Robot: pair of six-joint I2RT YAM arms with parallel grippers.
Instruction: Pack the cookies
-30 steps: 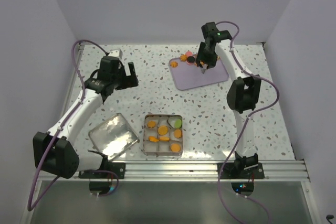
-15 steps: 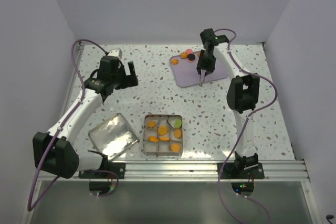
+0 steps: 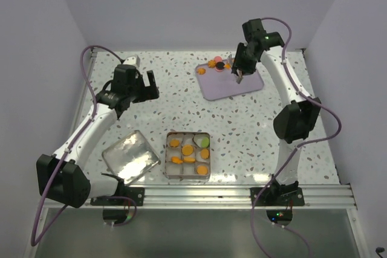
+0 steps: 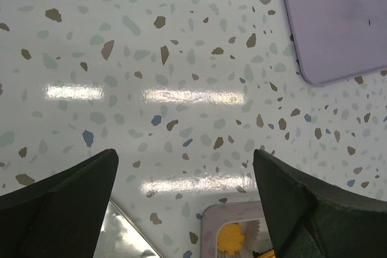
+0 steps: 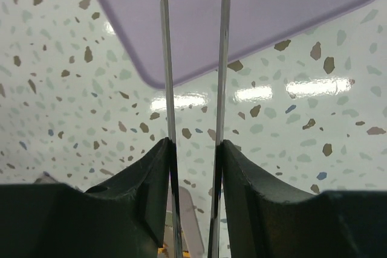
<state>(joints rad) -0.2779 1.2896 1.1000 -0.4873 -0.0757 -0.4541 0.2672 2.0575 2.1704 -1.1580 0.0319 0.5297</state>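
Swings the right gripper (image 3: 238, 75) from mid-mat back up the purple mat (image 3: 242, 86), toward the loose cookies (image 3: 214, 63) at its far corner. Keeps the thin fingers slightly apart around a pair of tongs. Leaves the left gripper (image 3: 149, 83) spread wide over bare surface (image 3: 181, 101). Probably lining up another pick for the square tin (image 3: 188, 177), already mostly filled.

I've got a white table (image 3: 151, 119) with brown, grey and blue speckle, boxed in by plain pale walls (image 3: 181, 4) at left, back and right. An aluminium rail (image 3: 205, 193) runs along the near edge, with a grey surface (image 3: 193, 234) below it. Overhead light leaves bright glare streaks (image 4: 193, 96) on the tabletop.
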